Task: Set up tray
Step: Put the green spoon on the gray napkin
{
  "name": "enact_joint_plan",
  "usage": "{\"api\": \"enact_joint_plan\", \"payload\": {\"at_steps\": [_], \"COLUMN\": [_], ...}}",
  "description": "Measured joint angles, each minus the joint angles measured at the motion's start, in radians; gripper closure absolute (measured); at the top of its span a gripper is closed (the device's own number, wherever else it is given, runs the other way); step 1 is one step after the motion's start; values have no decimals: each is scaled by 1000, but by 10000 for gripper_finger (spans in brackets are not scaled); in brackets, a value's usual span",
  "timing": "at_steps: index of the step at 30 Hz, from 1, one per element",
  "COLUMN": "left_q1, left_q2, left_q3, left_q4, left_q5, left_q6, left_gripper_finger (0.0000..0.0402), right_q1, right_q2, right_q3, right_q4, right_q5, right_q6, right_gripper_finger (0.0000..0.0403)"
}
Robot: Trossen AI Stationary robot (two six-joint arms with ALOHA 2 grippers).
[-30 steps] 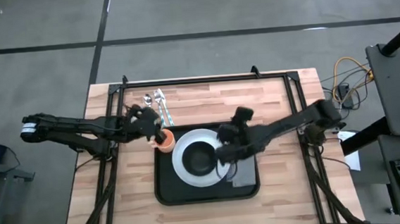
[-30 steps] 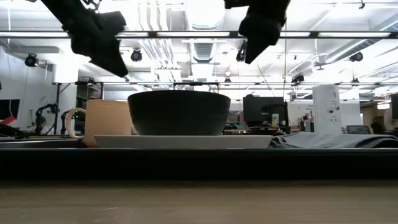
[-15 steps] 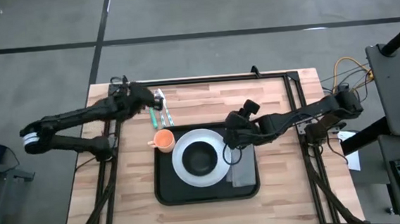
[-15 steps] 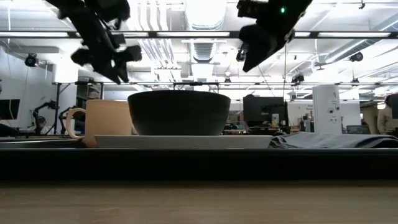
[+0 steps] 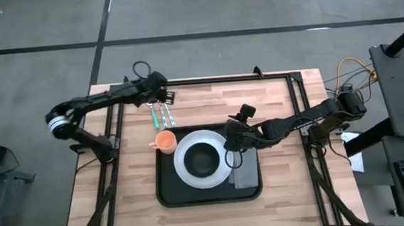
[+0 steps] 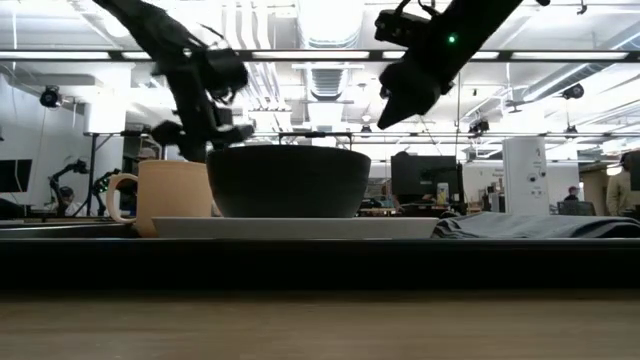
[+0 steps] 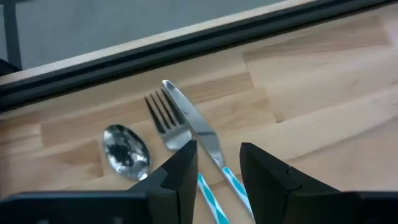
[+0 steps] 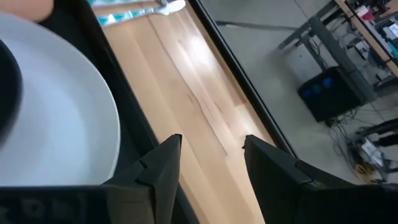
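Your left gripper (image 7: 217,171), fingers parted, hangs over the wooden table (image 7: 323,93). Ahead lie spoon (image 7: 126,151), fork (image 7: 166,121) and knife (image 7: 196,134), side by side.

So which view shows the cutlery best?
The left wrist view: the spoon, fork and knife lie close and separate on the wood, past the left hand. The high view shows them small. The right wrist view catches striped handles; the low view shows none.
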Motion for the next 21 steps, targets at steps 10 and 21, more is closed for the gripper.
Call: {"api": "enact_joint_plan", "payload": {"at_steps": [10,21], "left_q1": [2,-1], "left_q2": [218,283], "left_q3": [138,161], "left_q4": [-256,-257], "left_q5": [-27,31], "left_q6": [-285,-367], "left_gripper_finger": [300,300], "right_q1": [0,1], "right_q2": [0,0], "right_q3": [-33,-64], "right_q4": [85,102], "right_q5": [1,-1], "right_q6": [-1,-10], "right_gripper_finger": [240,252]}}
